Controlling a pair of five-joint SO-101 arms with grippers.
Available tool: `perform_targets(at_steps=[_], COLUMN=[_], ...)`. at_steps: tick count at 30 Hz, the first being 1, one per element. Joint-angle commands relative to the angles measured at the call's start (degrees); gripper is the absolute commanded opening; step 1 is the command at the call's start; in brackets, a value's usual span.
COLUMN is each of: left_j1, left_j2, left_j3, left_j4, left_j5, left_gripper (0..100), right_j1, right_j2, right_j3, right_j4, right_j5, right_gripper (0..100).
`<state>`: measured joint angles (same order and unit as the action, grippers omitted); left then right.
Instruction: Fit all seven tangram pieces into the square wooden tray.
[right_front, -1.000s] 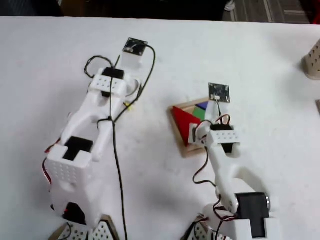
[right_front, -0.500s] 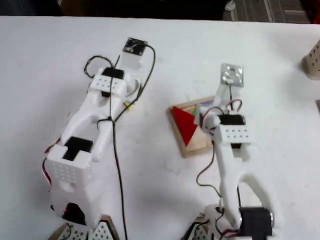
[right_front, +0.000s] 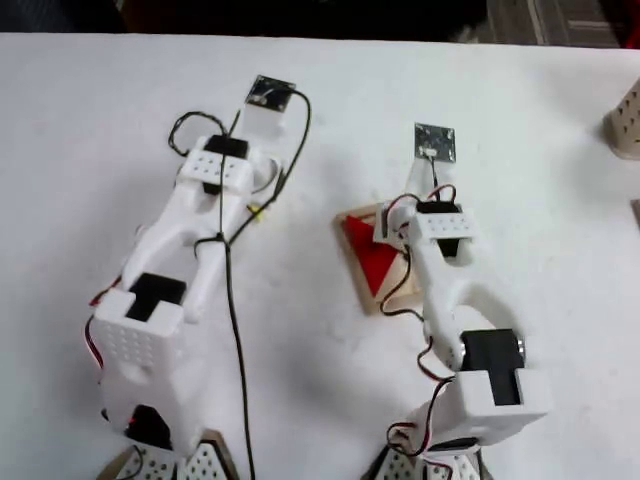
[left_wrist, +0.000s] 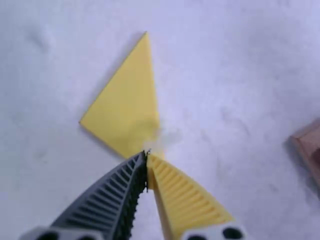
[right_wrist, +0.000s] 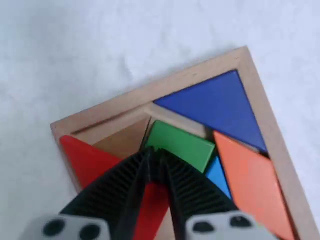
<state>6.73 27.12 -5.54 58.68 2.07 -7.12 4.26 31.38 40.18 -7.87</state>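
The yellow triangle (left_wrist: 125, 105) lies flat on the white table, a sliver of it (right_front: 258, 212) peeking out beside the left arm (right_front: 215, 170). My left gripper (left_wrist: 146, 159) is shut, its tips resting at the triangle's near corner. The square wooden tray (right_wrist: 190, 75) holds a blue triangle (right_wrist: 210, 102), a green square (right_wrist: 180, 142), an orange parallelogram (right_wrist: 247, 172), a light blue piece (right_wrist: 217, 172) and a red triangle (right_wrist: 87, 160); bare wood (right_wrist: 122, 137) shows between red and green. My right gripper (right_wrist: 155, 152) is shut, tips over the green square's edge. The right arm (right_front: 440, 230) covers much of the tray (right_front: 372, 300).
A corner of the tray (left_wrist: 310, 150) lies off to the side of the yellow triangle. A black cable (right_front: 235, 330) trails along the left arm. A pale perforated object (right_front: 628, 125) stands at the table's right edge. White tabletop lies open at the far side.
The right arm swung over the tray, first farther out and then leftward, hiding the blue and green pieces in the high view. The left arm kept still.
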Motion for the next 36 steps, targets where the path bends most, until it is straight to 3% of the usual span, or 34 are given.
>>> perform_targets(at_steps=[1,13,19,36], left_j1=[-0.2,-0.2,-0.2,-0.2], left_j2=[-0.7,-0.7,-0.7,-0.7], left_j3=[-2.1,-2.1,-2.1,-2.1], left_j4=[-1.8,-1.7,-1.7,-1.6], left_j5=[0.2,0.2,0.2,0.2], left_gripper=[3,3,3,3], right_j1=[-2.9,-1.3,-4.8,-3.0], right_j2=[-3.9,-8.4,-3.6,0.8], right_j3=[1.1,0.8,0.5,-0.8], right_j4=[1.3,-1.5,-5.1,-8.9], right_j5=[-0.1,-0.4,-0.5,0.0], right_gripper=[1.7,1.7,1.7,1.8])
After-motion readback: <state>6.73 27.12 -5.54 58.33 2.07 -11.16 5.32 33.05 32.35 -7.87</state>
